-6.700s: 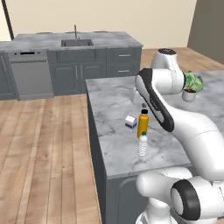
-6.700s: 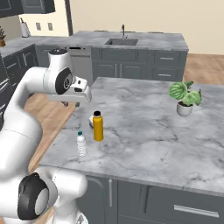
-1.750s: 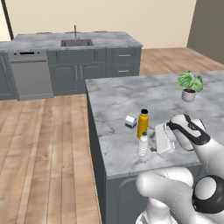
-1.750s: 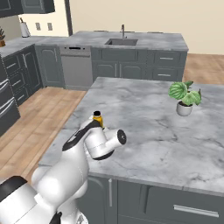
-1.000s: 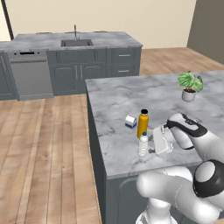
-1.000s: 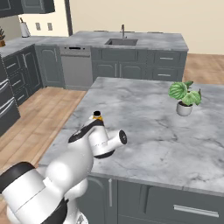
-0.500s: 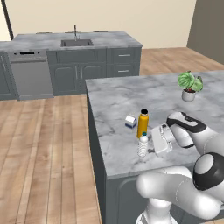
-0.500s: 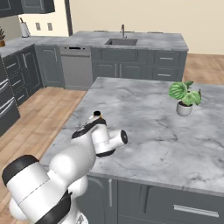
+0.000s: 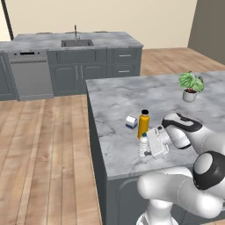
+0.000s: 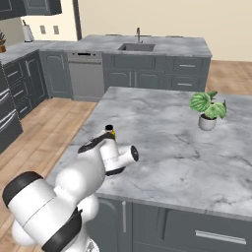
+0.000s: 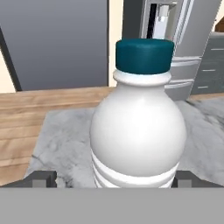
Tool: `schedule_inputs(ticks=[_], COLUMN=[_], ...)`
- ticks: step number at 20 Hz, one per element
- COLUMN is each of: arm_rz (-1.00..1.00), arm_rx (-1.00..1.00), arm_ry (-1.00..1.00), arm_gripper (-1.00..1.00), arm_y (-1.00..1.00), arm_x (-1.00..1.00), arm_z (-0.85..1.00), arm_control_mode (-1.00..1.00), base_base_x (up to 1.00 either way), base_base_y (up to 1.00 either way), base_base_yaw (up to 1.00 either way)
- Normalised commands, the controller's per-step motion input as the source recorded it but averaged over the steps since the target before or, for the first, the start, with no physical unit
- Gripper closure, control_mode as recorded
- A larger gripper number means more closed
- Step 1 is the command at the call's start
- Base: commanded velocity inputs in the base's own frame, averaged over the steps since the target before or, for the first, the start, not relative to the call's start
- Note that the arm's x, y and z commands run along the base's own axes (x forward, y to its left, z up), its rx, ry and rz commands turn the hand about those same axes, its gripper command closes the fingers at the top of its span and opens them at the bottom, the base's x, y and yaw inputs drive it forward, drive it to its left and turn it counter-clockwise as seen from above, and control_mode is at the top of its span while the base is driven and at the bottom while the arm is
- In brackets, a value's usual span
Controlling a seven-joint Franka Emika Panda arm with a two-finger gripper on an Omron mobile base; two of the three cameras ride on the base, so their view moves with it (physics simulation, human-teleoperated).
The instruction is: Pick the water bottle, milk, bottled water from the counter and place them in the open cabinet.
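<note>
On the marble counter (image 9: 118,96) stand the small white milk (image 9: 130,121), the orange water bottle (image 9: 143,124) with its black cap (image 10: 110,130), and the clear bottled water (image 9: 143,146) nearest the front edge. My gripper (image 9: 148,147) lies low and level against the right side of the bottled water. In the hand view the bottled water (image 11: 138,131) looms close with its blue-green cap up, and my gripper (image 11: 113,178) is open, with a fingertip (image 11: 41,177) on either side of the bottle's body. The open cabinet is out of view.
A potted plant (image 9: 190,86) (image 10: 208,109) stands at the counter's far right. A second counter with a sink (image 9: 77,42) and a dishwasher (image 9: 30,77) runs along the back. Wooden floor (image 9: 44,154) lies left of the island. A steel fridge (image 11: 175,39) stands beyond the bottle.
The arm has swung down from above the counter to bottle height. Over the last second the hand crept a little closer to the bottled water, jaws still wide.
</note>
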Motion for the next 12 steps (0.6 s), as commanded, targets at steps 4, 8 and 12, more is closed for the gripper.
schedule_inputs(ticks=[4, 8, 12], arm_rz=[0.03, 0.00, 0.00], arm_rx=[0.00, 0.00, 0.03], arm_ry=[0.01, 0.00, -0.04], arm_gripper=[1.00, 1.00, 1.00], arm_y=[0.18, 0.06, 0.00], arm_x=[0.00, 0.00, -0.37], arm_z=[-0.05, 0.00, 0.41], arm_control_mode=[-1.00, -1.00, -1.00], base_base_x=[0.00, 0.00, 0.00], base_base_y=[0.00, 0.00, 0.00], base_base_yaw=[0.00, 0.00, 0.00])
